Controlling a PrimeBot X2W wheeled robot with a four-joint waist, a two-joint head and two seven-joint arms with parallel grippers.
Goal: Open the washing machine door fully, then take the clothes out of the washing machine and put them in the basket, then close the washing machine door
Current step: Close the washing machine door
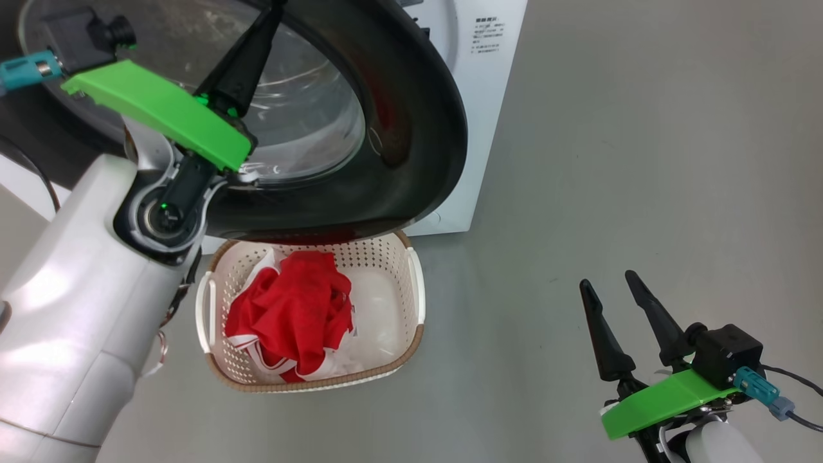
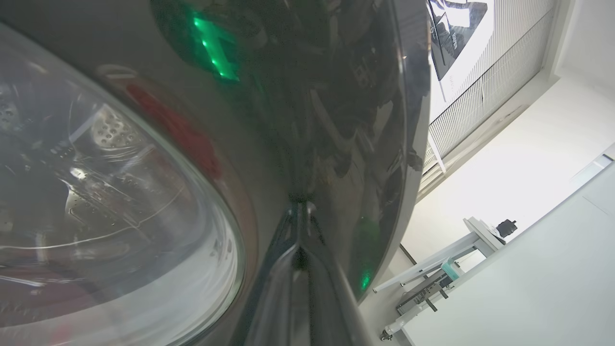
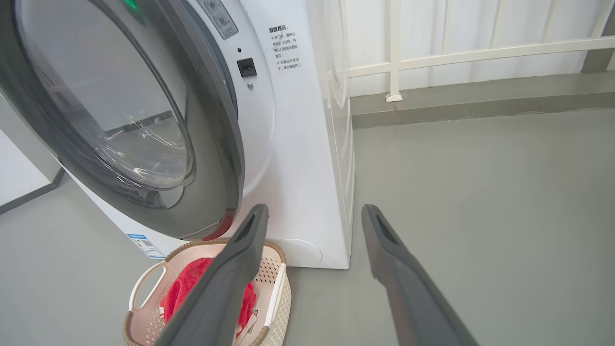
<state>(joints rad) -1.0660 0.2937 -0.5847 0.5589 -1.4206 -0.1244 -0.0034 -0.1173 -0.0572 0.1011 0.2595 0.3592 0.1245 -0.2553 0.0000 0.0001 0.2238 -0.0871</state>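
Left gripper (image 1: 273,13): shut, both dark fingers pressed together into one point, nothing between them. In the left wrist view, same gripper (image 2: 299,247) with its tip touching the glossy black ring of the washing machine door (image 2: 336,120), just beside the glass window (image 2: 96,202). Perforated steel drum (image 2: 110,134) dimly visible through the glass. Green glints of the wrist cover mirrored in the ring.

Right gripper (image 1: 611,283): open wide, empty, fingers pointing up the head view, low at the lower right, well apart from machine and basket. From its own wrist camera, right gripper (image 3: 314,211) aimed toward the lower front corner of the washing machine (image 3: 298,168).

Washing machine door (image 1: 418,128) swung out from the white front, not shut flush; small dark latch socket (image 3: 246,67) on the front panel exposed beside the door's (image 3: 214,144) edge. Lower rim of the door overhanging the far end of the basket in the head view. Exact width of the opening: cannot tell.

Basket (image 1: 415,296) on the grey floor (image 1: 611,161), directly before the machine, touching or nearly touching its base. Clothes (image 1: 289,308) inside the basket: red piece with white bands heaped toward the left side, a white piece (image 1: 337,365) partly under it near the front rim. Right part of the basket's floor bare. Same basket (image 3: 276,298) and red cloth (image 3: 185,288) partly hidden behind the right gripper's left finger.

Small blue label (image 3: 144,242) at the machine's lower corner. White railing (image 3: 394,48) behind the machine.
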